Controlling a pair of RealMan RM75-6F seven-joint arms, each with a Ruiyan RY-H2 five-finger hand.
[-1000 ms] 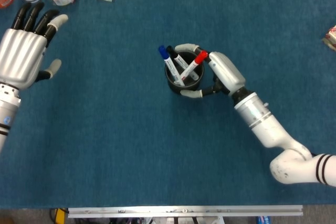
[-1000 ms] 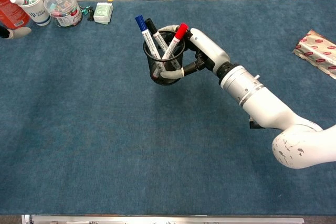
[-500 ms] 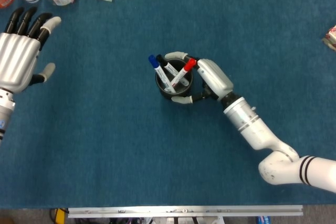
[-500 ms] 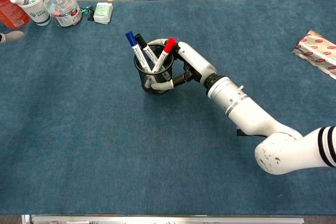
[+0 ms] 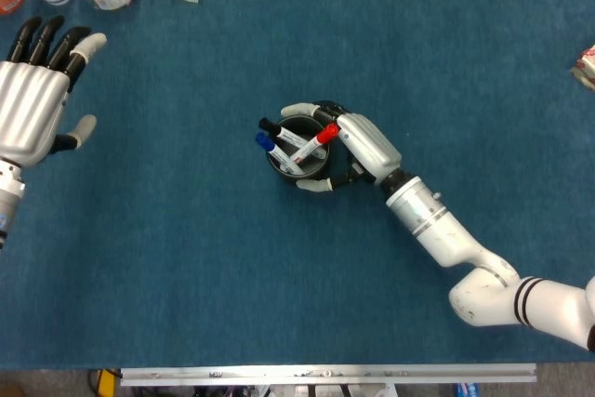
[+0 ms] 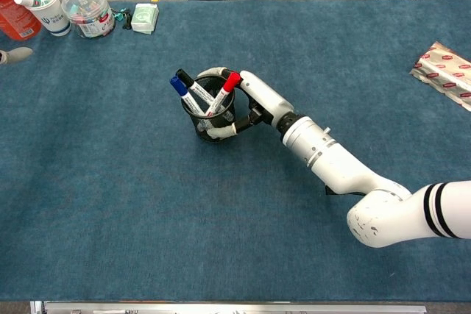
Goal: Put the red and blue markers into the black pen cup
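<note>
I am seeing the black pen cup (image 5: 299, 157) sitting just left of the middle of the head view, a dark mesh cylinder standing upright on the blue table (image 5: 186, 267). Three markers are leaning out of it, all with white barrels: the red marker (image 6: 221, 93) is tilting toward the right rim with its red cap up, the blue marker (image 6: 187, 96) is tilting toward the left with its blue cap up, and a black-capped marker (image 6: 194, 89) is lying close alongside the blue one. My right robot hand (image 5: 358, 144) is wrapping the cup from its right side, one pale-tipped finger curving over the far rim and another curling under the near wall, so it is holding the cup. The red cap is sitting right against the top of this hand.

My left robot hand (image 5: 35, 95) is hanging at the far left of the head view, well apart from the cup, fingers spread and holding nothing; in the chest view only two fingers are poking in at the left edge.

The lower barrels of the markers are hidden inside the mesh. At the upper left, a paper cup (image 6: 47, 8), a clear tub (image 6: 88, 12) and a pale green box (image 6: 145, 17) are sitting together; a red object beside them is being cut off by the frame edge. At the right edge a patterned packet (image 6: 447, 73) is lying partly out of view.
</note>
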